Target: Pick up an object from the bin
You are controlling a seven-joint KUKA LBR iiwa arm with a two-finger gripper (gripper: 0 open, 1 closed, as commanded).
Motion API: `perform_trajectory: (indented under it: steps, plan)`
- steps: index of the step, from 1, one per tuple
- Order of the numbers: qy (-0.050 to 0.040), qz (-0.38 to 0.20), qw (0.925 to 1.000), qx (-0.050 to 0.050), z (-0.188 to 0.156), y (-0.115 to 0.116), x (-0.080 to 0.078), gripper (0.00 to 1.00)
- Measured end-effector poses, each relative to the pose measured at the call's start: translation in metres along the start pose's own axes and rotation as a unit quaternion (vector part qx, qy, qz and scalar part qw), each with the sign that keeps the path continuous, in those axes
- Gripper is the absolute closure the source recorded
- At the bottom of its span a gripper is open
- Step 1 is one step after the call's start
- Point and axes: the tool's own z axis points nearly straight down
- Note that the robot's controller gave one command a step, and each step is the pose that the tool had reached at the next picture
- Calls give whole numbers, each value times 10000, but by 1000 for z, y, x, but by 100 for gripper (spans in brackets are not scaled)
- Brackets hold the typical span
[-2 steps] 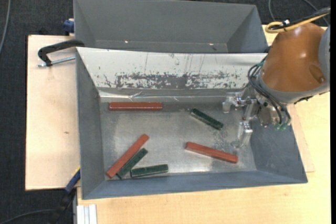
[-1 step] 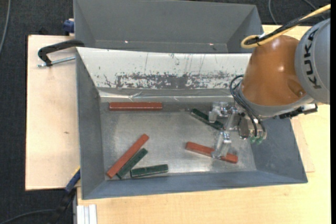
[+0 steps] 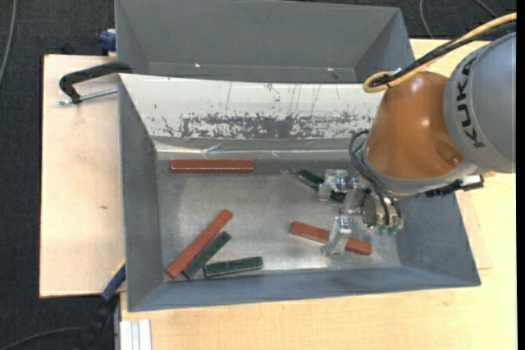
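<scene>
Low over the right front of the floor of the bin (image 3: pixel 139 201) sits the end effector (image 3: pixel 337 245), planted on the middle of a flat reddish-brown bar (image 3: pixel 307 231). From my seat I cannot tell whether it is apart or closed, nor whether it grips that bar or merely touches it. The bar is thin and straight-edged, lies slightly askew to the front wall, and pokes out on both sides of the tool.

The bin is grey sheet metal with sloped walls, and its back wall is speckled with dark scuffs. The arm (image 3: pixel 484 106) enters from the right, with a glossy orange cover (image 3: pixel 414 131) at the wrist.

A long reddish-brown strip (image 3: pixel 212 165) lies flat along the foot of the back wall. At left front I see a slanted reddish-brown bar (image 3: pixel 199 243) with a dark green bar (image 3: pixel 207 254) touching its side. A second dark green bar (image 3: pixel 234 265) lies just beside them. A small dark green piece (image 3: pixel 310 176) lies behind the tool.
</scene>
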Motion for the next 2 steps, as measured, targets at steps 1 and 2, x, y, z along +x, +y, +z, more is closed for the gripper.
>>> perform_trajectory:
  steps: [1,2]
  plan:
    - [14,594,9982,-1,62,-14,1,0]
    - [6,405,9992,-1,59,11,3,100]
